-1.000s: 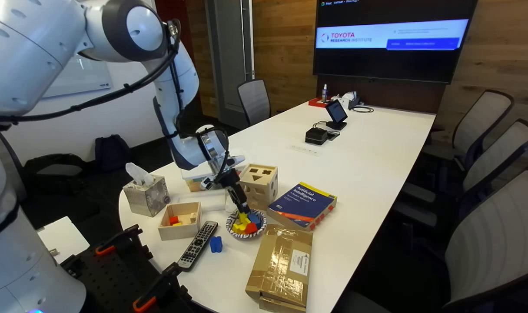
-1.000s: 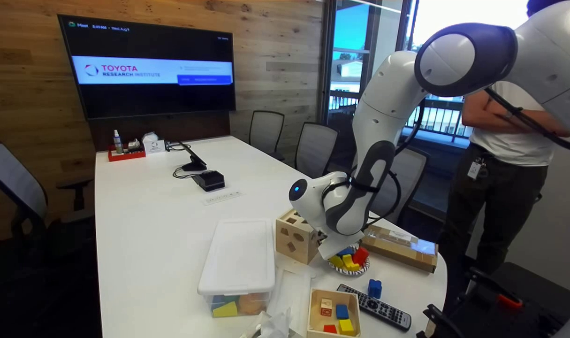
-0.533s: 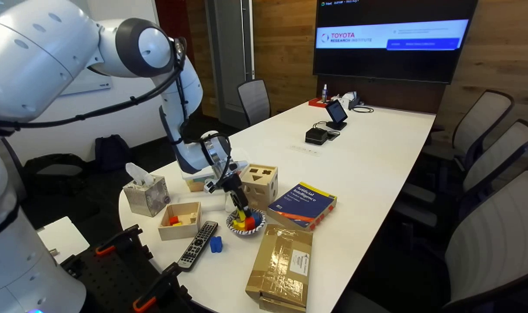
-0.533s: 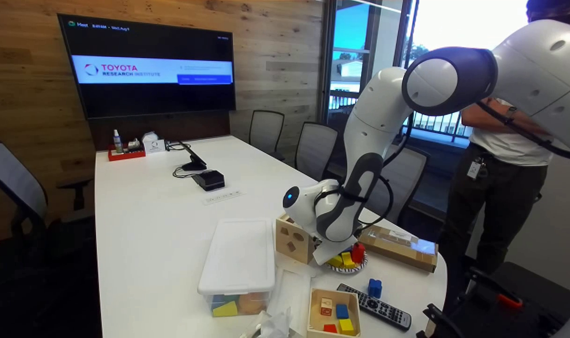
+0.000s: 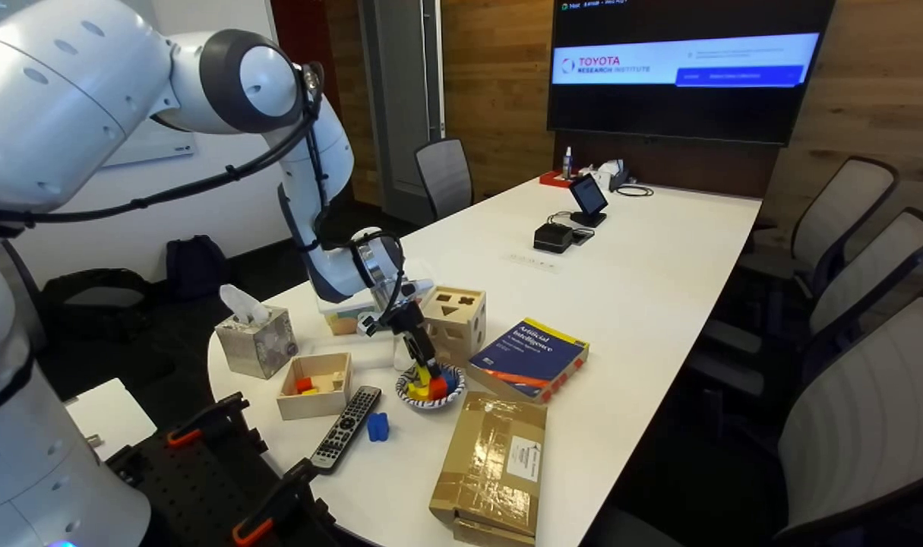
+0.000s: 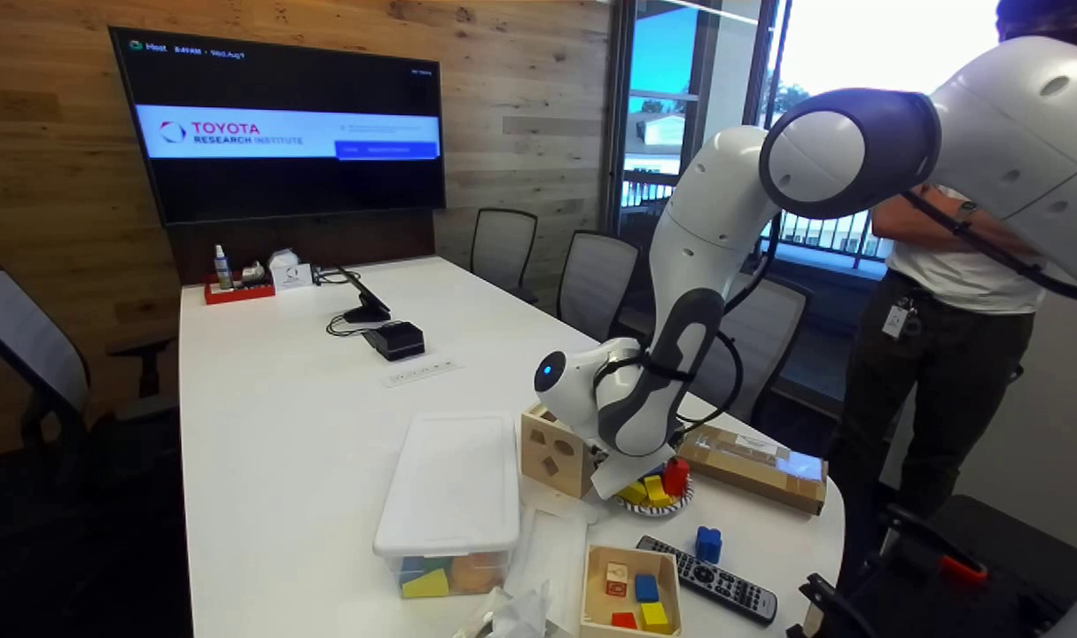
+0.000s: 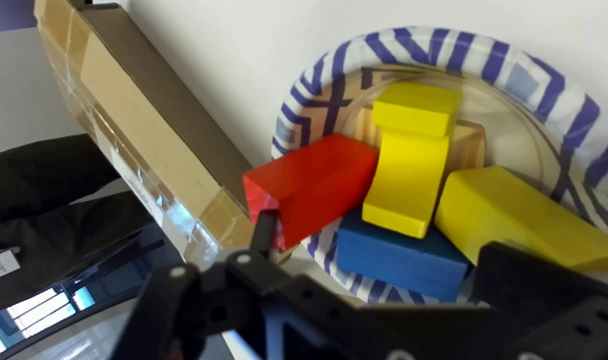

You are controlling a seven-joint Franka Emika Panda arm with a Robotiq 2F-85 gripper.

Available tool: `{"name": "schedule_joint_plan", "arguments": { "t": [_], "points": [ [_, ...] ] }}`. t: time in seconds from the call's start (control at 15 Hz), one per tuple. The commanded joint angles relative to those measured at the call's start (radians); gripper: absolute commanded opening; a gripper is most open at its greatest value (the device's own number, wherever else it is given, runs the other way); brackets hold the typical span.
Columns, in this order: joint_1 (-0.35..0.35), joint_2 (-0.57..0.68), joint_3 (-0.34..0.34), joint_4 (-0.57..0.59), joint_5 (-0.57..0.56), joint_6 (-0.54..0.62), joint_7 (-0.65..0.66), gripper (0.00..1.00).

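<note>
Wood panelling [image 5: 499,76] and a long white desk [image 5: 628,277] fill an exterior view, where the black claw [image 5: 431,372] reaches into a round, blue-and-white striped bowl [image 5: 428,406] beside a blue-covered textbook [image 5: 528,353] and a taped brown cardboard box [image 5: 488,456]. Over the last second the claw has come down and the bowl has shifted slightly; for the latest half-second both look nearly still. From an exterior view, a four-lobed blue block [image 6: 708,543] lies outside the bowl; the claw is mostly hidden. By the wrist view, the claw stands wide apart, gripping nothing: one finger [image 7: 264,237] appears to touch a red wooden block [image 7: 314,185] at the bowl's edge, the other sits just beside a yellow faceted block [image 7: 514,215]. A yellow arched block [image 7: 411,170] and a blue rectangular block [image 7: 399,257] show between, so the lowering seems to bring these blocks within its reach.
</note>
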Motion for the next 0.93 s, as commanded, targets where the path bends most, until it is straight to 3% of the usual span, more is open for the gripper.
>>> {"name": "schedule_joint_plan", "arguments": {
  "t": [0.0,0.67,0.73,0.87],
  "points": [
    [0.015,-0.014,-0.015,-0.01,0.018,0.012,-0.016,1.0],
    [0.045,-0.185,-0.01,-0.109,-0.017,0.056,0.004,1.0],
    [0.041,-0.112,-0.01,-0.036,0.007,0.026,-0.006,1.0],
    [0.046,-0.141,-0.008,-0.056,0.005,0.028,-0.005,1.0]
  ]
}}
